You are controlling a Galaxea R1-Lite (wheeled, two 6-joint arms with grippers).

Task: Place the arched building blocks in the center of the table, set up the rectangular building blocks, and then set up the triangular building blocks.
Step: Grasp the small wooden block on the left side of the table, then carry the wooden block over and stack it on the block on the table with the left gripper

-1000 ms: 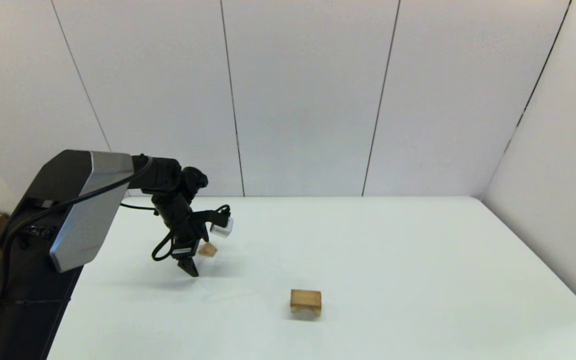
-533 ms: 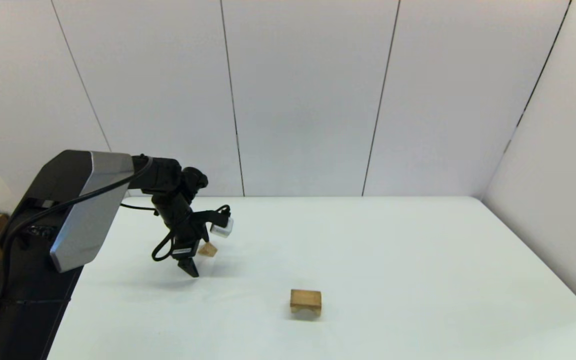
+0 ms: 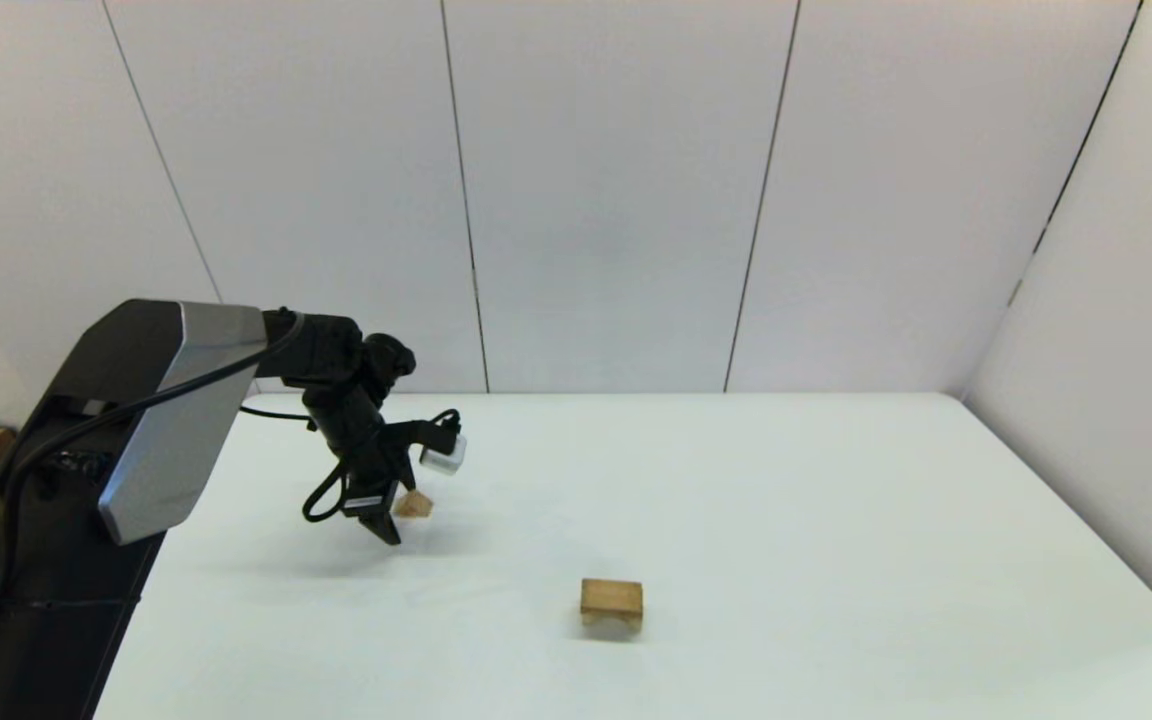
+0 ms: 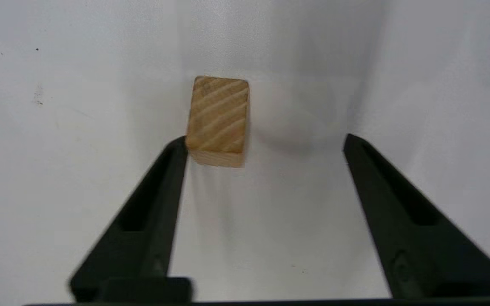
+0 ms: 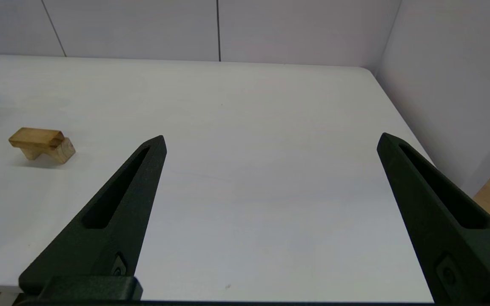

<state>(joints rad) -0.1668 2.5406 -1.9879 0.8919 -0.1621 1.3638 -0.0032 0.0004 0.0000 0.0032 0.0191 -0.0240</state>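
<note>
While the small light-wood arched block (image 3: 612, 603) is already standing near the middle of the large white table (image 3: 786, 520), notch down, with a flat rectangular piece on it, the stacking is, as I judge it, well under way. Only one other piece is showing: a small light-wood block (image 4: 218, 120) far over on the left of the table, with diagonal grain on its upper face. From the head view it is looking peaked (image 3: 415, 504), so it may be the triangular prism, though I cannot tell for sure. A flat tan slab is lying on top of the arched block, so only the triangular piece is yet to be set up.

Reaching out from the left, the left arm is bending steeply down at the wrist, with the left gripper (image 4: 266, 142) pointing at the tabletop just above that small block. Its two black fingers are standing wide apart, empty, one fingertip (image 4: 180, 146) just beside the block's near corner, so the block is sitting off-centre in the gap.

Parked at the near right, the right gripper (image 5: 270, 142) is hanging over bare table with its fingers spread and holding nothing.
</note>
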